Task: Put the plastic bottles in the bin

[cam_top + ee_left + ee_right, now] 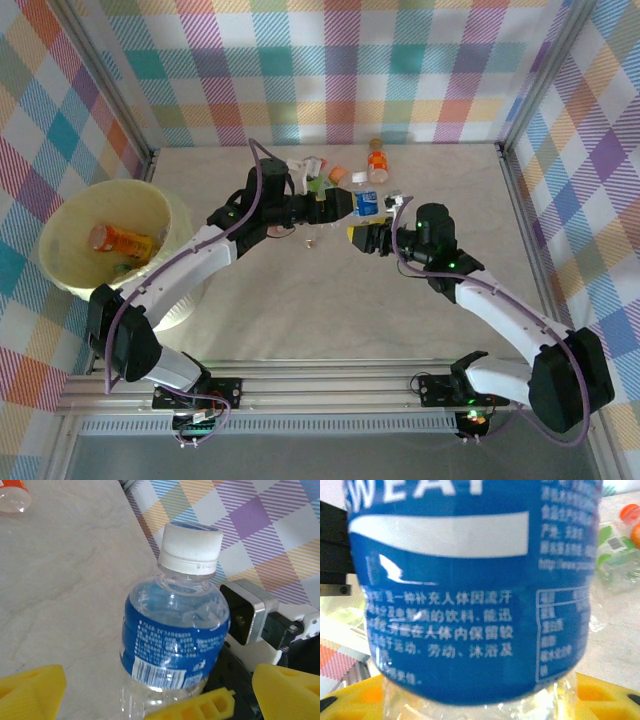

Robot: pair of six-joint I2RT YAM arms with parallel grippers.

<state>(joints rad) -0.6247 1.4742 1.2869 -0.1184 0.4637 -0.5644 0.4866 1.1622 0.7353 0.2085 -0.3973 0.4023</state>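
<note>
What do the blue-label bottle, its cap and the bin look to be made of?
The bottle: clear glossy thin plastic, see-through with highlights; its label looks like printed film. The cap: white opaque plastic, dull sheen. The bin: pale yellow plastic, likely slightly translucent.

- Bin (70,210): round, pale cream, at table's left; orange btl (118,240) lying inside.
- Blue-label btl (365,203): clear, white cap, mid-table.
- Orange-cap btl (377,160): near far edge; other btls (316,170) clustered to its left.
</note>
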